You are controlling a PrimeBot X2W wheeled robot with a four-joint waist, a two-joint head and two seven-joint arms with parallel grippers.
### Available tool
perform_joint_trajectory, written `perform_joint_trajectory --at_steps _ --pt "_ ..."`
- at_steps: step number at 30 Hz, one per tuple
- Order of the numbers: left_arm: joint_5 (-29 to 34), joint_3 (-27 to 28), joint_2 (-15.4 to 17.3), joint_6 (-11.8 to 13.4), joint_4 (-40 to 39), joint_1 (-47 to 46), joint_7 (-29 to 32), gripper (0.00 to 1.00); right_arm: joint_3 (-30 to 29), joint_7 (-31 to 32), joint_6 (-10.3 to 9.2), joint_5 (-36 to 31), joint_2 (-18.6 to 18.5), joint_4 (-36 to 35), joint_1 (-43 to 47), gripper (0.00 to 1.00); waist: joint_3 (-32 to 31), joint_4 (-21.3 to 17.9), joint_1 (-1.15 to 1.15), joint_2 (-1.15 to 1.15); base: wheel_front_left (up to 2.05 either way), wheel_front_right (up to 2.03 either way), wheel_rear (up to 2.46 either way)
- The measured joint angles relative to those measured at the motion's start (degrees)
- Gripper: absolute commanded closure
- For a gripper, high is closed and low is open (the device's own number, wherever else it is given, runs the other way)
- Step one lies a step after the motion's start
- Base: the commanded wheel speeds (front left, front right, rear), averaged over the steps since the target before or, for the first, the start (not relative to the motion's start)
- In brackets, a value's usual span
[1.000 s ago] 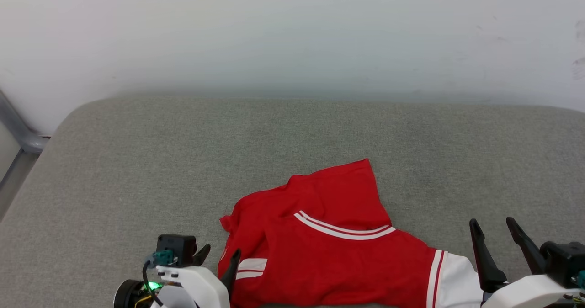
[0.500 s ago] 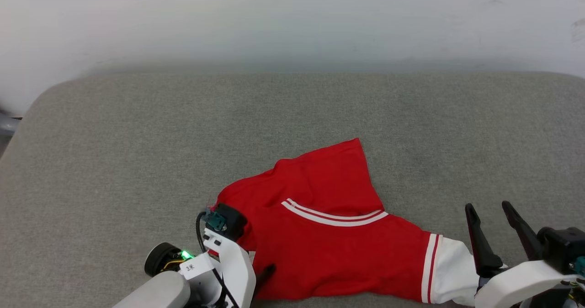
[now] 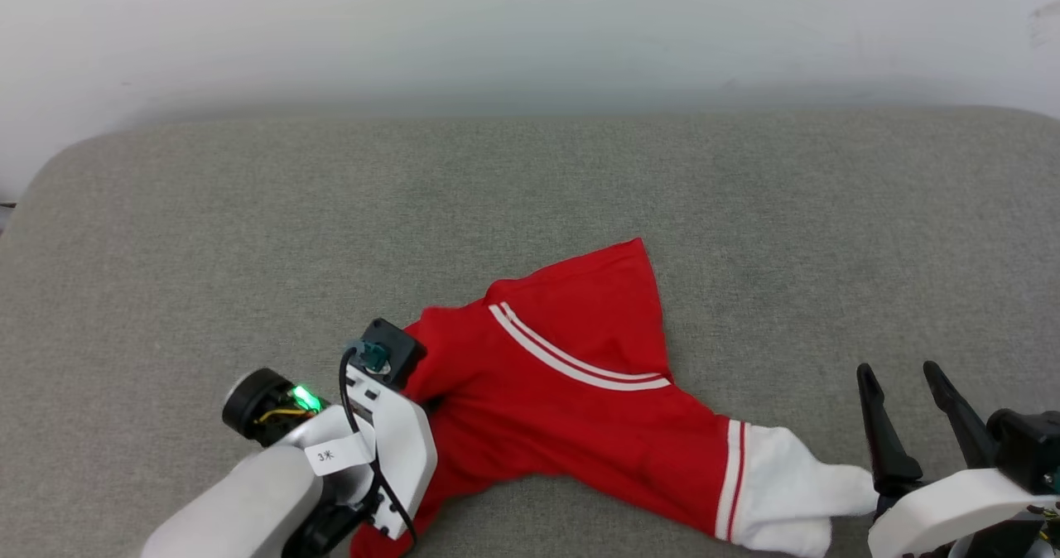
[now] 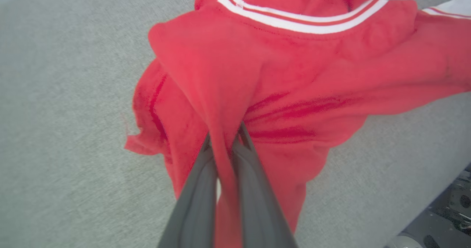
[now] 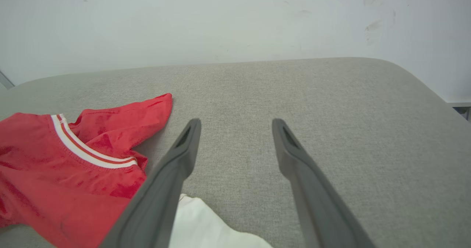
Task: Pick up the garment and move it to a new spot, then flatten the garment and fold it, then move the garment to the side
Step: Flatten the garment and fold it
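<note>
The garment (image 3: 571, 401) is a red jersey with white trim stripes and a white panel, lying crumpled on the grey cushion at the lower middle of the head view. In the left wrist view my left gripper (image 4: 224, 135) is shut on a pinched ridge of the garment's (image 4: 294, 75) red fabric, which rises off the cushion and drapes away from the fingers. In the head view the left wrist sits at the garment's left edge and hides the fingers. My right gripper (image 3: 903, 380) stands open at the lower right, just right of the white panel; it (image 5: 235, 124) holds nothing, with the garment (image 5: 73, 167) at its left.
The grey cushion (image 3: 248, 235) spans the whole width, with a pale wall (image 3: 530, 28) behind its far edge. Bare cushion lies left, right and beyond the garment. Its right edge curves down (image 5: 434, 93) near a dark frame.
My left gripper has gone from open beside the garment's left edge to shut on its fabric, and that side is now pulled up and leftward. The camera tilted down; the right gripper stayed open.
</note>
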Motion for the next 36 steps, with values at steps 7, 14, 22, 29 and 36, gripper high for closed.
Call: perform_joint_trajectory --at_steps 7,14,22,29,36 --pt "6.5 1.7 5.5 5.6 -5.4 -2.4 -1.6 1.00 -0.5 0.0 0.00 0.5 0.0 0.7 0.7 0.00 -1.8 2.1 0.00 0.00 0.00 0.00 0.00" --pt "1.5 5.4 10.9 14.3 -9.5 8.6 -0.3 1.00 -1.0 0.1 0.00 1.1 0.0 0.9 1.6 0.00 -2.9 4.2 0.00 0.00 0.00 0.00 0.00" --pt "-7.1 7.3 4.7 13.8 -0.5 18.0 -7.0 1.00 -0.7 0.5 0.00 0.9 0.0 0.9 1.7 0.00 -2.7 4.4 0.00 0.00 0.00 0.00 0.00" --pt "-6.3 9.6 -0.2 12.4 5.1 18.7 -20.3 0.00 -0.3 1.3 0.00 0.5 0.0 0.1 2.5 0.00 -4.9 4.5 0.00 0.00 0.00 0.00 0.00" --pt "-3.8 12.8 -1.7 13.5 3.5 19.6 -33.3 0.00 0.0 2.0 0.00 0.5 0.0 -0.4 3.6 0.00 -7.4 4.7 -0.01 0.00 0.00 0.00 0.00"
